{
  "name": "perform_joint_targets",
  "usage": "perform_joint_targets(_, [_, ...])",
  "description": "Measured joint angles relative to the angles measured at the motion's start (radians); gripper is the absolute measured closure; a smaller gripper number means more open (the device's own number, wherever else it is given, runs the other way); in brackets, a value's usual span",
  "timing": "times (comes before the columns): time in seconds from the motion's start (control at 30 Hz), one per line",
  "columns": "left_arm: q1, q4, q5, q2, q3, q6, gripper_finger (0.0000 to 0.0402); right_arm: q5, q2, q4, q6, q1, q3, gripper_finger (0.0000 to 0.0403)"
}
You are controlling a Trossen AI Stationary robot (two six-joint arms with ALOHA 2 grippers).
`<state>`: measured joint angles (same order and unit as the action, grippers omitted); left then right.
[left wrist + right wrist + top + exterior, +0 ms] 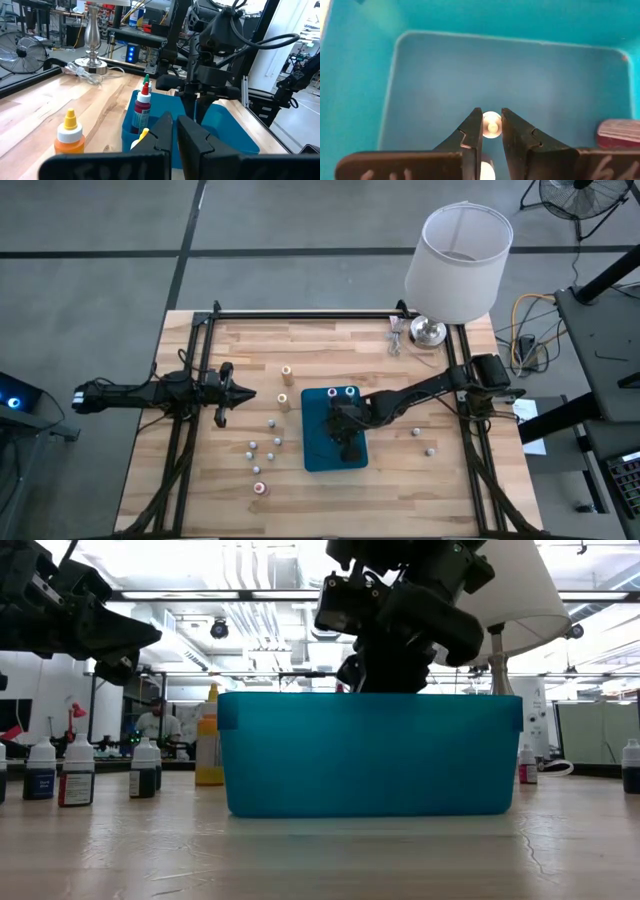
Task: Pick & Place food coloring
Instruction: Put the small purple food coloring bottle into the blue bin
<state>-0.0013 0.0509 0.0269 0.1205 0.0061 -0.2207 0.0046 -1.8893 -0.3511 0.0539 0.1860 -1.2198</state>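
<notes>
The teal tray stands mid-table. Two food coloring bottles, one with a red top and one with a green top, stand upright at its far end. My right gripper reaches down into the tray and is shut on a small white-capped food coloring bottle; in the low view the tray's wall hides its fingertips. Several small food coloring bottles stand on the wood left of the tray, and two orange ones farther back. My left gripper rests shut at the table's left, level, holding nothing. My right gripper pinches the small bottle between its two fingers, one on either side of the white cap. The fingers slant down from the table's right side. The bottle is inside the tray, cap up; whether its bottom rests on the tray floor I cannot tell.
A lamp with a white shade stands at the far right corner, its cord beside it. Two more small bottles stand right of the tray. One bottle with a red top stands near the front left. Black frame rails run along both table sides.
</notes>
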Motion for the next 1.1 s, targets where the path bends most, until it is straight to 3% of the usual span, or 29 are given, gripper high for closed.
perform_joint_targets(1.1, [0.000,0.000,0.000,0.000,0.000,0.000,0.0402,-0.001,0.000,0.019,-0.029,0.014,0.026,0.0358])
